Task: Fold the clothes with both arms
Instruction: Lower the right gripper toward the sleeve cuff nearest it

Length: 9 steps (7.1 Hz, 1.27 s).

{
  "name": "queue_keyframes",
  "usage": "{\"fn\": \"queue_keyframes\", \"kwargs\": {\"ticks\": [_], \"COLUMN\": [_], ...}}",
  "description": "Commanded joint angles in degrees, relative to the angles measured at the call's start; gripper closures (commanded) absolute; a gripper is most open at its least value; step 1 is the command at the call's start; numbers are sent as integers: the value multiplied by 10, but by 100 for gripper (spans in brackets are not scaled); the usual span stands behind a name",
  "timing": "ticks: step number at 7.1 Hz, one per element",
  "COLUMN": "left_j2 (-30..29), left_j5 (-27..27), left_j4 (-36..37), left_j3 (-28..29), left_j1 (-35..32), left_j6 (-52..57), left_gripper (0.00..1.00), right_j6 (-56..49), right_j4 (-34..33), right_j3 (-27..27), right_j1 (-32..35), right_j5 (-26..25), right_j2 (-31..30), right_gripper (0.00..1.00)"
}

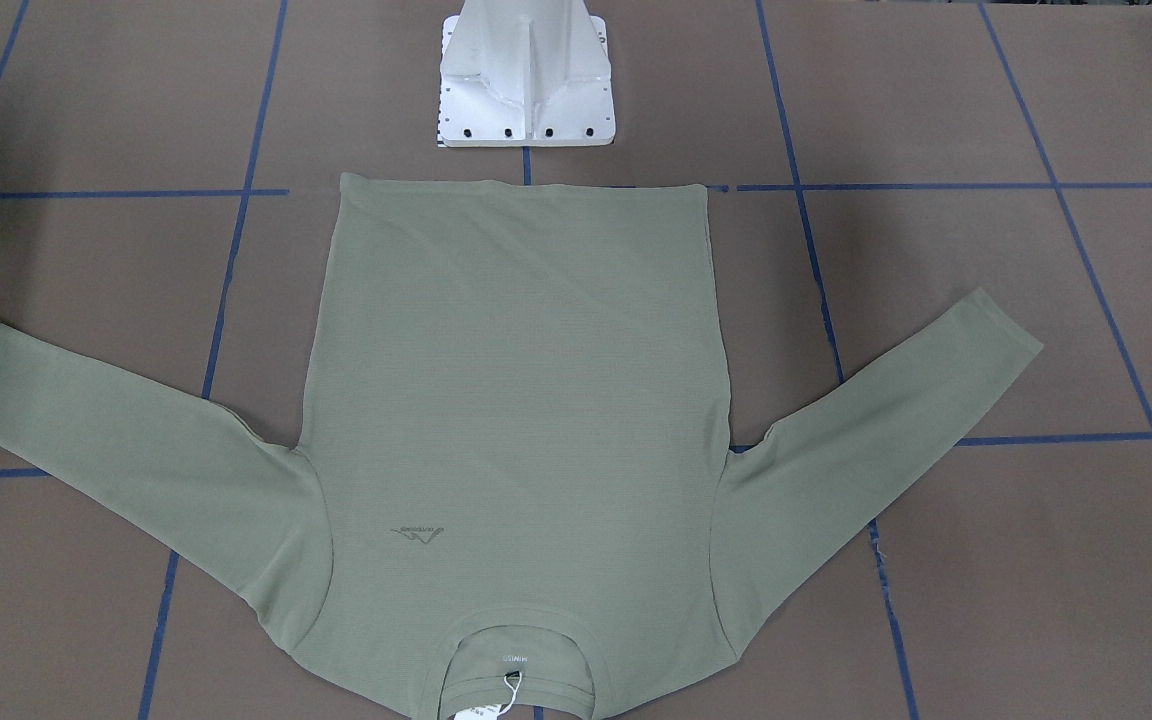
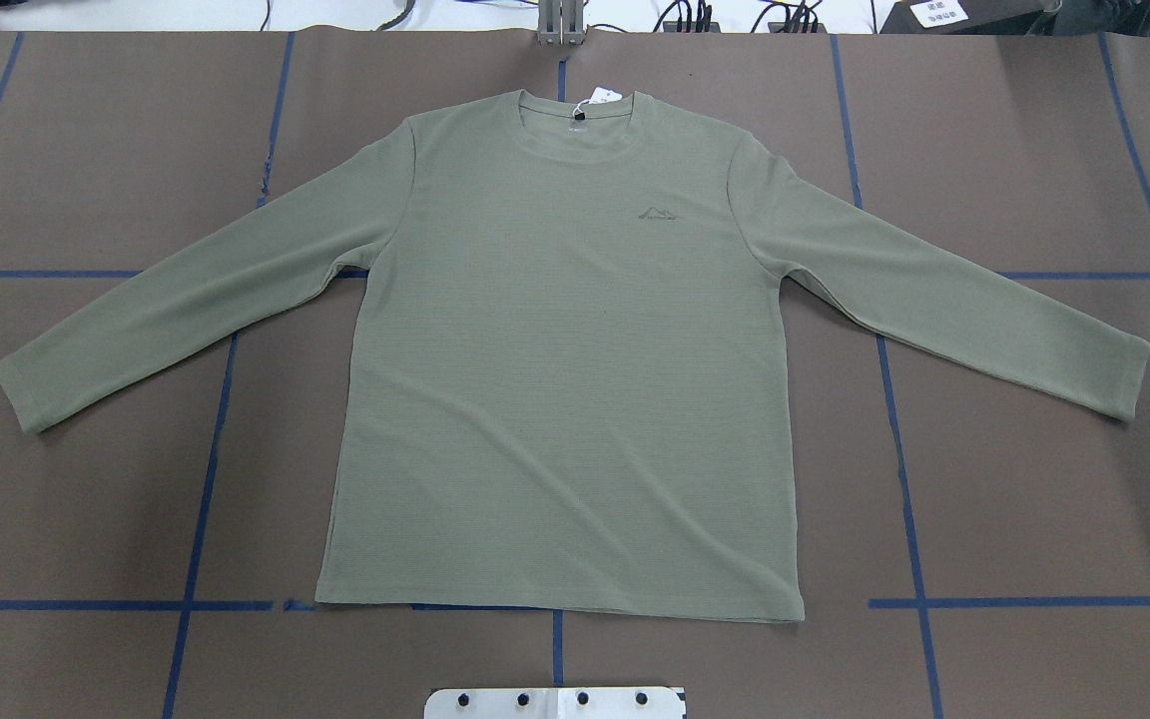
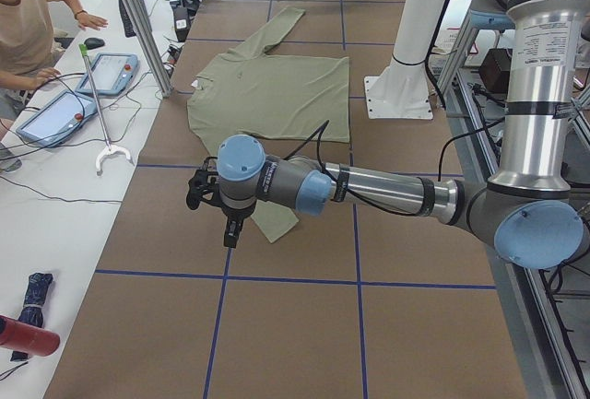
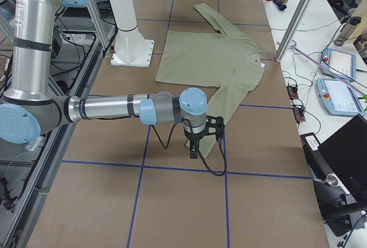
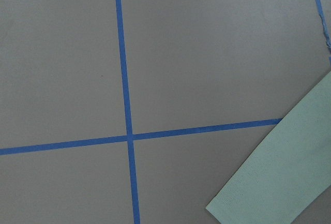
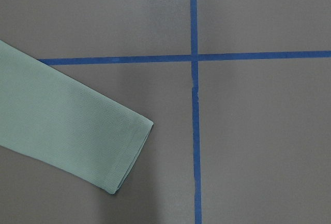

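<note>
The clothes are one sage-green long-sleeved shirt [image 2: 565, 379] lying flat and face up on the brown table, sleeves spread out to both sides [image 1: 516, 400]. Its white hang tag [image 2: 600, 98] sits at the neck. My left arm [image 3: 387, 192] reaches out over the table, and its gripper [image 3: 230, 231] hangs high up, to one side of the near sleeve's cuff [image 5: 284, 177]. My right arm [image 4: 114, 109] does the same at the other end, its gripper [image 4: 195, 148] high up near that cuff [image 6: 119, 146]. I cannot tell whether either gripper is open or shut. Neither arm shows in the overhead or front views.
The white pedestal base [image 1: 526, 80] stands just behind the shirt's hem. Blue tape lines [image 2: 196, 519] grid the table. A person [image 3: 28, 21] sits at a side bench with tablets [image 3: 111, 72]. The same tablets [image 4: 338, 96] show again in the right view.
</note>
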Motion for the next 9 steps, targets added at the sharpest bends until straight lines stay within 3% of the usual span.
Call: {"fn": "queue_keyframes", "kwargs": {"ticks": [1, 4, 5, 6, 7, 9], "left_j2": [12, 29, 32, 32, 33, 30], "left_j5": [3, 0, -6, -6, -24, -53], "left_j4": [-1, -9, -9, -10, -11, -20], "left_j3": [-14, 2, -9, -12, -16, -11], "left_j1": [7, 9, 10, 12, 13, 18], "left_j6": [0, 2, 2, 3, 4, -7], "left_gripper": [0, 0, 0, 0, 0, 0], "right_j6": [-1, -5, -2, 0, 0, 37], "right_j4": [2, 18, 32, 42, 67, 73], "right_j3": [-10, -18, -24, -42, -60, -132], "right_j1": [-2, -10, -28, -31, -49, -96], "right_j5": [3, 5, 27, 67, 69, 66], "right_j2": [1, 2, 1, 1, 2, 62], "right_gripper": [0, 0, 0, 0, 0, 1]}}
